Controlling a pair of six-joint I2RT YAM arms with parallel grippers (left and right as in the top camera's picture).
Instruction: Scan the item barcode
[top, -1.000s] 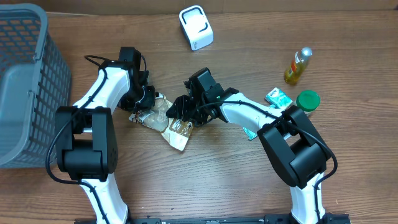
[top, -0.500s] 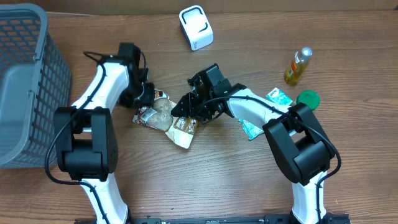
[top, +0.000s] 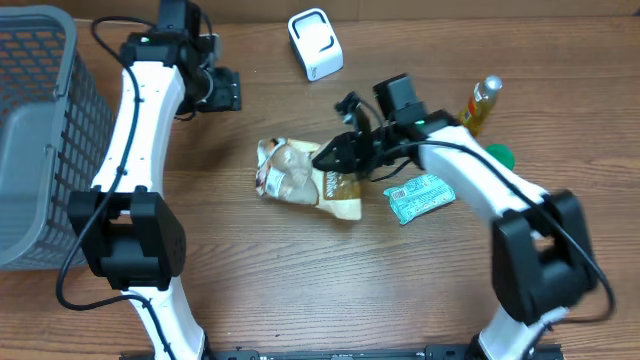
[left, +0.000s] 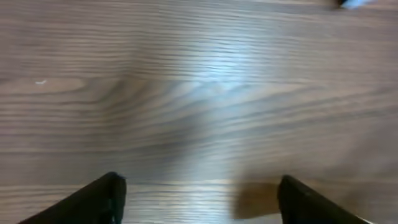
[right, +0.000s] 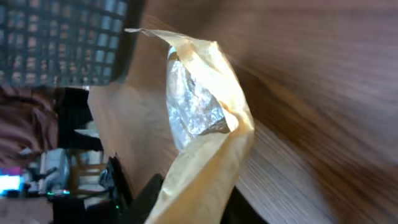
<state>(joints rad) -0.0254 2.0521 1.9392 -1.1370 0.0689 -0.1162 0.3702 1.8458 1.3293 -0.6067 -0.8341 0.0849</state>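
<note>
The item is a tan crinkled pouch (top: 293, 176) with a silvery inner face (right: 189, 106), near the table's middle. My right gripper (top: 333, 157) is shut on its right edge; in the right wrist view the pouch runs up from between the dark fingers (right: 144, 198) of that gripper (right: 198, 208), tilted above the wood. My left gripper (top: 222, 90) is far off at the upper left, open, with only bare wood between its fingers (left: 102, 200) in the left wrist view (left: 200, 202). A white barcode scanner (top: 315, 44) stands at the back centre. No barcode shows on the pouch.
A grey mesh basket (top: 40, 130) fills the left edge. A teal packet (top: 422, 195) lies just right of the pouch, under the right arm. A yellow bottle (top: 480, 105) and a green lid (top: 497, 155) sit at the right.
My left gripper opened, let go of the pouch and swung up and left. My right gripper closed on the pouch and pulled it to the right.
</note>
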